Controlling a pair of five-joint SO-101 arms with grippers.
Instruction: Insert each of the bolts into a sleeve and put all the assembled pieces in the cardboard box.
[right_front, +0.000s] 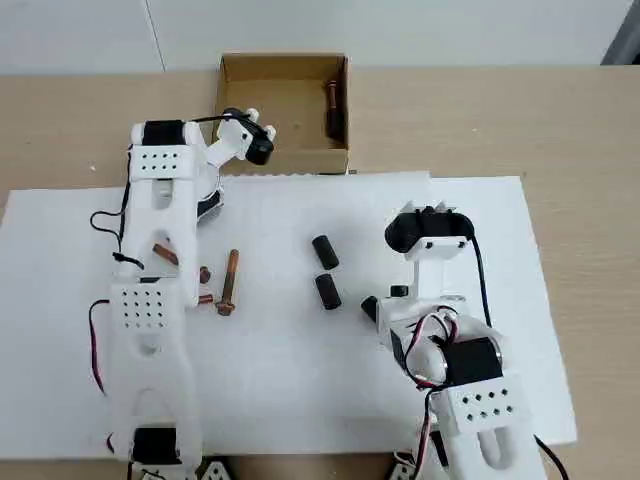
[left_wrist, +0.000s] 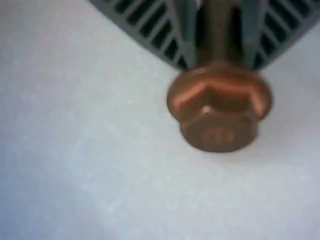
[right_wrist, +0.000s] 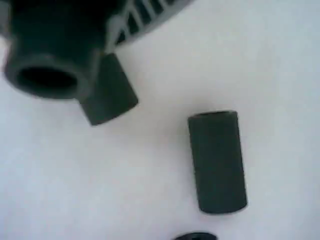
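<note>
While one assembled piece (right_front: 333, 110) lies in the cardboard box (right_front: 275, 115), we grip a bolt (left_wrist: 218, 107) in the left gripper (left_wrist: 217, 47) and a sleeve (right_wrist: 47, 75) in the right gripper (right_front: 374, 308). Three loose sleeves (right_front: 324, 251) and three spare bolts (right_front: 230, 282) wait on the paper (right_front: 300, 380).

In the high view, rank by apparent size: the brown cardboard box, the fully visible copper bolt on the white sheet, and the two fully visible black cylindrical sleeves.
Brown cardboard box
Fully visible copper bolt
Upper black cylindrical sleeve and lower black cylindrical sleeve: too alike to rank
</note>
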